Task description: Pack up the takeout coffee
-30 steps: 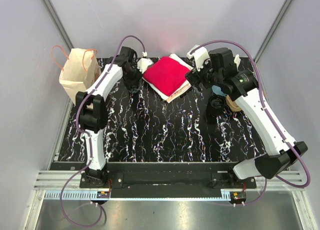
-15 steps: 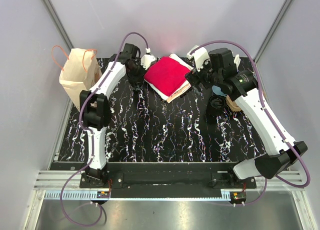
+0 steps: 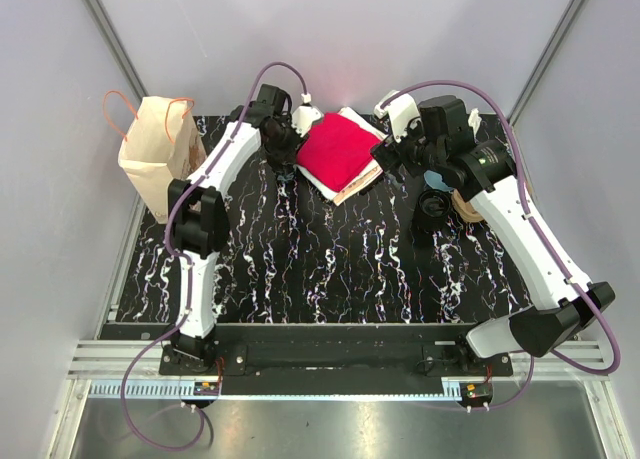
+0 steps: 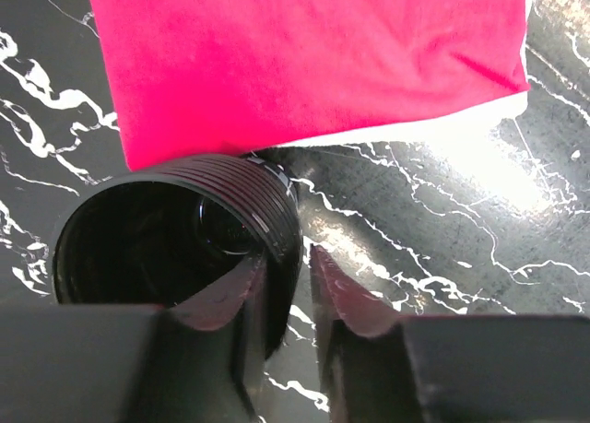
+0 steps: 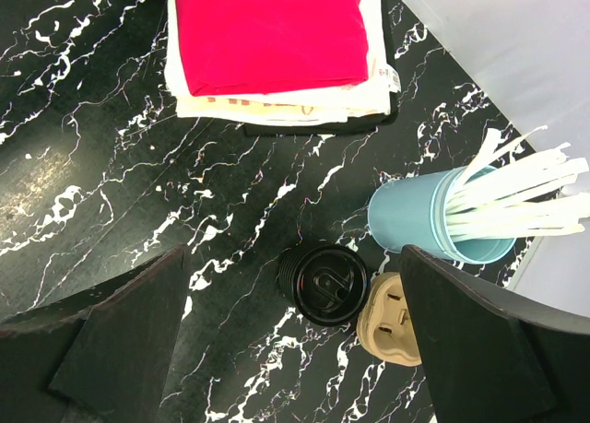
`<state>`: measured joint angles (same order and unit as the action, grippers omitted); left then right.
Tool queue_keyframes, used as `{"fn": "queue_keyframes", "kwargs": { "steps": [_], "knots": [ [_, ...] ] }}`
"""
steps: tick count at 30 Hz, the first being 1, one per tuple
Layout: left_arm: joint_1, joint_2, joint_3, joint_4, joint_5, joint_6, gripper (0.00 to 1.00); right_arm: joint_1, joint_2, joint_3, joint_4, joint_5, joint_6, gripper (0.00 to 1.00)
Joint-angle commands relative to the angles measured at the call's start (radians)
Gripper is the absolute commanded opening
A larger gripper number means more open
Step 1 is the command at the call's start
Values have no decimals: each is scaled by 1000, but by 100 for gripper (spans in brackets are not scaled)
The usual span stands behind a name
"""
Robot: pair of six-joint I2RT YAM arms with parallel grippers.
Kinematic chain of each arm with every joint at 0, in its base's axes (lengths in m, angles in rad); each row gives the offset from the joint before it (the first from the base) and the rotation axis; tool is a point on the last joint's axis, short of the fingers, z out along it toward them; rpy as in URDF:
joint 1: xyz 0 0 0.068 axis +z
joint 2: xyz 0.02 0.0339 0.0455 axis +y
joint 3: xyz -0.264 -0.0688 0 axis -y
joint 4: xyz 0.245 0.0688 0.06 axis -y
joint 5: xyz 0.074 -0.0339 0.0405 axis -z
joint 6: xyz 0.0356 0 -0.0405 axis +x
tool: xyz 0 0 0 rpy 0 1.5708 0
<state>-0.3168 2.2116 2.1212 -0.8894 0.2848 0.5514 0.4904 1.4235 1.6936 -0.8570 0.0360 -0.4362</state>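
Both fingers of L gripper (image 4: 288,257) opening around black cup (image 4: 166,239) wall, maybe touching red cloth (image 4: 304,64); R gripper (image 5: 293,257) spread wide right of cloth.

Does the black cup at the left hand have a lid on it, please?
No, the black cup is open-topped, with its dark inside showing.

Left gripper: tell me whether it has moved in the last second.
Yes. The left gripper, now opening around the cup's wall, has shifted right, away from the bag and up to the edge of the red cloth.
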Motion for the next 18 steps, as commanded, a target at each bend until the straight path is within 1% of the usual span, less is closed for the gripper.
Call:
{"fn": "queue_keyframes", "kwargs": {
  "steps": [1, 3, 8, 13, 18],
  "knots": [
    [-1, -6, 62, 32, 10, -4, 35, -7, -28, -3, 47, 8, 13, 100],
    [-2, -15, 60, 30, 5, -2, 39, -7, -28, -3, 46, 8, 11, 100],
    [-2, -53, 62, 32, 4, -11, 59, -7, -21, 5, 44, 5, 13, 100],
    [-1, -96, 43, 30, -4, -18, 64, -9, -23, 5, 45, 7, 13, 100],
    [1, -159, 10, 15, 13, -39, 65, -7, -26, -11, 46, 10, 8, 100]
  ]
}}
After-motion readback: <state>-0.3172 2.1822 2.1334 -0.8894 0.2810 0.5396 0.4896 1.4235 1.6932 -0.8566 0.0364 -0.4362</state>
